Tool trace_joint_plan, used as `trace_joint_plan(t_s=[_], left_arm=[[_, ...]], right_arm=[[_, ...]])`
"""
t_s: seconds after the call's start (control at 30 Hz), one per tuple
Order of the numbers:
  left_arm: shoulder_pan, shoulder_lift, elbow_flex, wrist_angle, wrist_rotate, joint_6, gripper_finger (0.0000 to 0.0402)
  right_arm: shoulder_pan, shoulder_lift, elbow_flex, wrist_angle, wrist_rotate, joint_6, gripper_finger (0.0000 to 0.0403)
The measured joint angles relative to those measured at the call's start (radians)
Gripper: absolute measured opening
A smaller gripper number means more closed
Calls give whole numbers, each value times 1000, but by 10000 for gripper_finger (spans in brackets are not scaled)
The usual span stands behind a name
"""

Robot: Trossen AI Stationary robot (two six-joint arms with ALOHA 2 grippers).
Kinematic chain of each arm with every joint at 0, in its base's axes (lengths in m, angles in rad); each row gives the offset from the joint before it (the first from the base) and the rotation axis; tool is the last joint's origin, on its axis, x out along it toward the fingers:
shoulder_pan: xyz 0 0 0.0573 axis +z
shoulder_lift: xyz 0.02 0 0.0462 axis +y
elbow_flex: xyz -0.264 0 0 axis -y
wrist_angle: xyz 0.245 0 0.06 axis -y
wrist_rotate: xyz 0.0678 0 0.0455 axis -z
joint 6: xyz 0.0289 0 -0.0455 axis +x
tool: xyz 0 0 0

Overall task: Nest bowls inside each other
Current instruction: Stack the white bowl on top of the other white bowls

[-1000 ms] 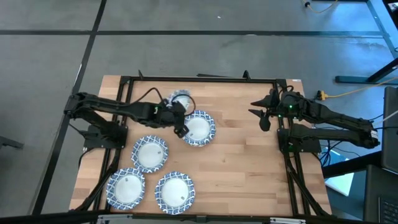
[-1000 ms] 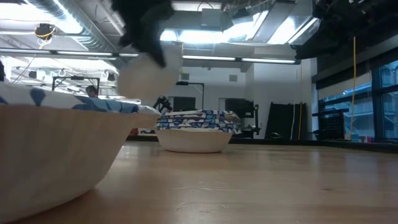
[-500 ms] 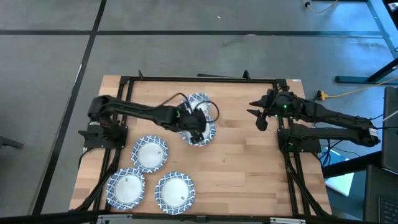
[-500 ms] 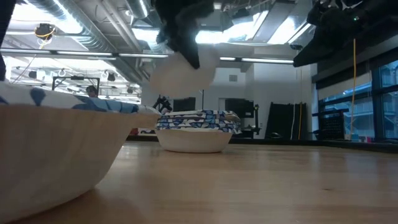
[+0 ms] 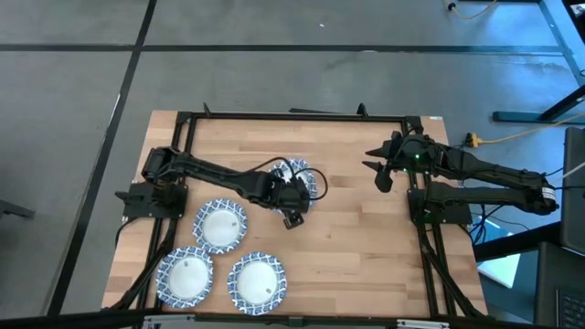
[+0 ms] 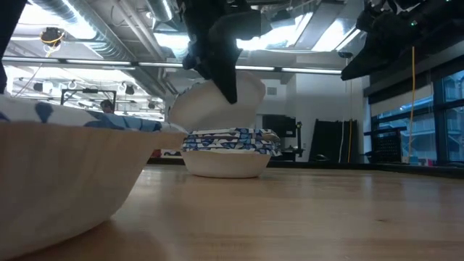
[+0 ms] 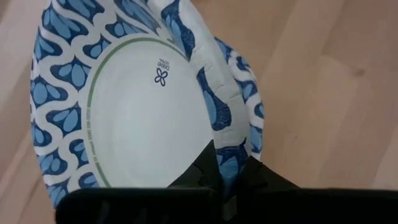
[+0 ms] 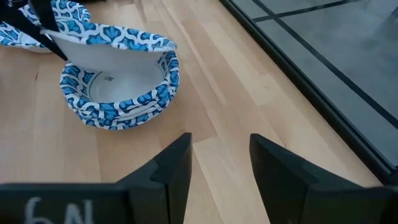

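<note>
A stack of nested blue-and-white bowls (image 5: 302,185) (image 8: 119,94) (image 6: 229,152) stands on its base at the table's middle. My left gripper (image 5: 292,210) (image 7: 227,167) is shut on one more bowl (image 6: 216,106) (image 8: 106,42), tilted just over that stack. Three single bowls (image 5: 220,225) (image 5: 186,276) (image 5: 257,282) rest on their bases toward the near left. The nearest of them fills the low view's left (image 6: 65,181). My right gripper (image 5: 383,175) (image 8: 221,163) hovers open near the right edge, apart from everything. My left gripper pinches the bowl's patterned rim (image 7: 231,144) on its near side, one finger inside the bowl and one outside. The fingers (image 6: 226,76) come from above, pointing down. The bowl sits tilted in the hold, its low side down at the stack's rim (image 8: 163,62).
Bare wood lies between the stack and my right gripper and along the near right (image 5: 366,256). A black frame (image 5: 292,116) runs around the table's edges. The floor drops off past the right edge (image 8: 323,74).
My left gripper has carried its bowl from the far left of the stack toward the table's right and near edge, then down. The bowl, high and clear a second ago, now sits tilted right over the stack. My right gripper has kept still.
</note>
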Motion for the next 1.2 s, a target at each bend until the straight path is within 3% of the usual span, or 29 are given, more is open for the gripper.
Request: trace_joint_plan(t_s=[0.17, 0.4, 0.83, 1.2], left_arm=[[-3, -1, 0, 4, -16, -30, 2], [0, -1, 0, 5, 62, -22, 35], [30, -1, 0, 64, 55, -6, 150], [-10, -1, 0, 64, 60, 68, 152]], right_arm=[[0, 0, 0, 0, 0, 0, 162], [0, 0, 0, 0, 0, 0, 162], [0, 0, 0, -6, 0, 0, 162], [0, 0, 0, -47, -1, 0, 162]])
